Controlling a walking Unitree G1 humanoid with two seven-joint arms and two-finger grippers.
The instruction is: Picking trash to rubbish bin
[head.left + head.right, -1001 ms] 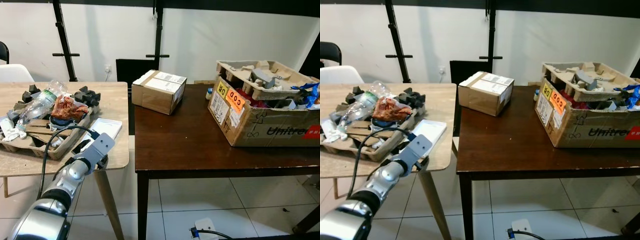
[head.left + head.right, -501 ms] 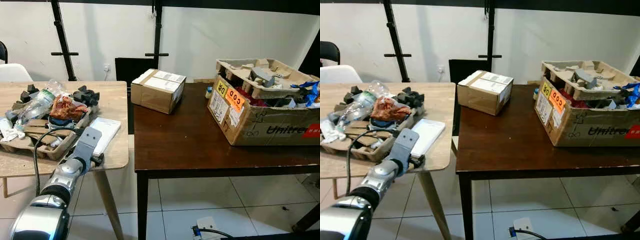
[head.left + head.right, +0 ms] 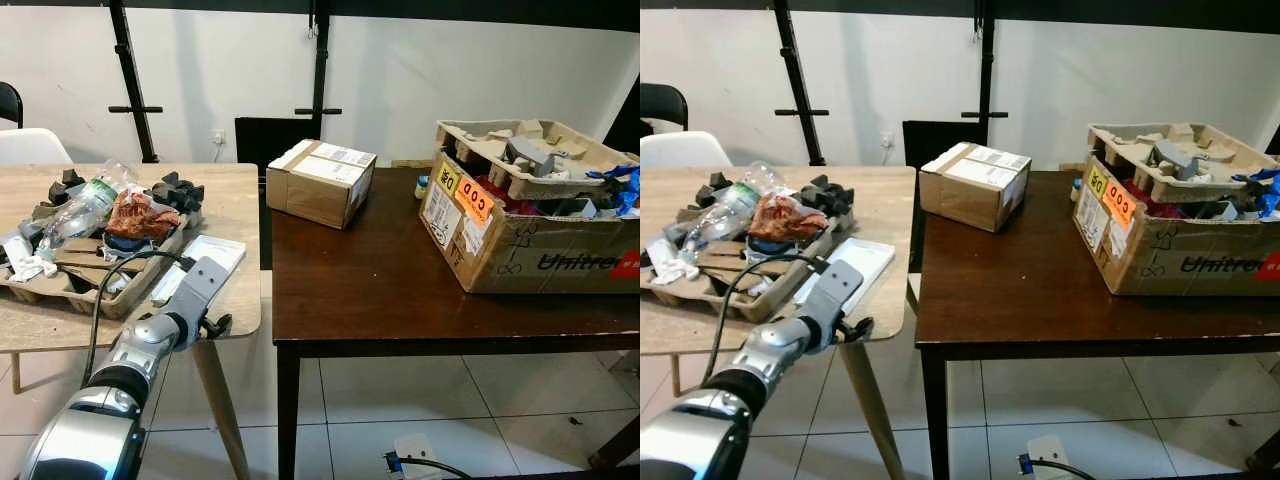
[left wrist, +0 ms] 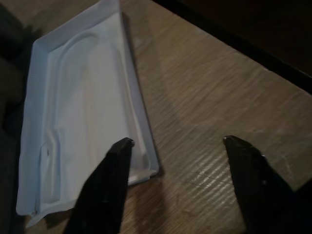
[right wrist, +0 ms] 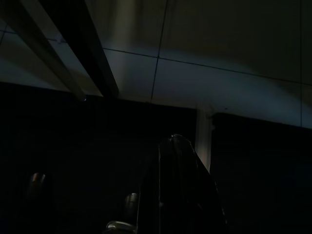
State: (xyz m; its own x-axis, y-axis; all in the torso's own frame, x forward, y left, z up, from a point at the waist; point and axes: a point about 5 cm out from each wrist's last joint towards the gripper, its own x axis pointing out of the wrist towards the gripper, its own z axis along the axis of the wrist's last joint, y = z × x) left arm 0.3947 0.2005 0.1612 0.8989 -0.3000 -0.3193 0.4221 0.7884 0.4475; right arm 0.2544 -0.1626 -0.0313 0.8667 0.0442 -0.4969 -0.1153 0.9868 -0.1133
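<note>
White tray [image 4: 80,126] | flat on wooden table [image 3: 225,215] | beside trash-filled carton [image 3: 75,285]

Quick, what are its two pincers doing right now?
Left pincer: open, holding nothing, poised over the white plastic tray on the wooden table.
Right pincer: arm idle in the dark, cannot be told.

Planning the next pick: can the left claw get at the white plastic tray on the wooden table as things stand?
Probably yes. The left claw is open right over the near end of the white tray, which lies flat on the wooden table with nothing between them.
</note>
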